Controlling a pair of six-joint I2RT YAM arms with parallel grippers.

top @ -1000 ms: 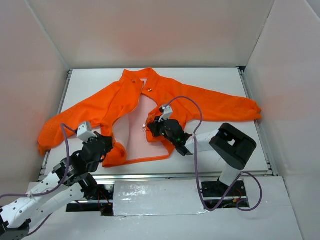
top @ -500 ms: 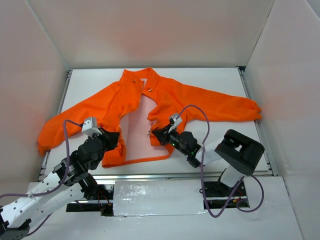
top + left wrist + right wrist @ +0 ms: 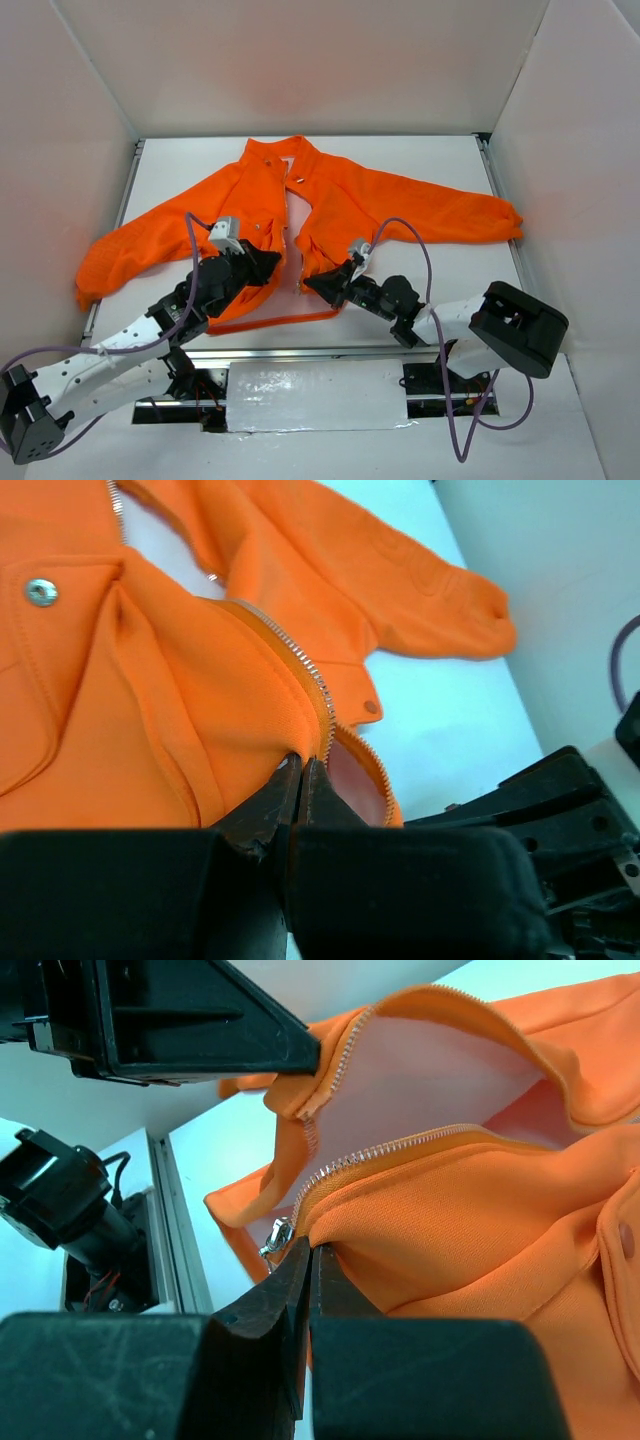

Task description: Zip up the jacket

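Observation:
The orange jacket (image 3: 370, 200) lies spread on the white table (image 3: 440, 280), collar at the far side and sleeves out to both sides. Its two front edges stand close together, leaving only a narrow gap. My left gripper (image 3: 268, 262) is shut on the left front edge near the hem; in the left wrist view its tips (image 3: 300, 763) pinch the fabric beside the zipper teeth (image 3: 305, 670). My right gripper (image 3: 308, 284) is shut on the right front edge, its tips (image 3: 310, 1246) next to the silver zipper slider (image 3: 277, 1232). Pale lining (image 3: 430, 1080) shows between the edges.
White walls (image 3: 300, 70) enclose the table on three sides. A metal rail (image 3: 300, 352) runs along the near edge. Purple cables (image 3: 405, 228) loop above both arms. The left gripper's black body (image 3: 180, 1020) hangs close to the left of the right gripper.
My left gripper has carried the left front panel up and to the right, covering most of the pink lining. My right gripper has drawn its edge toward the near side.

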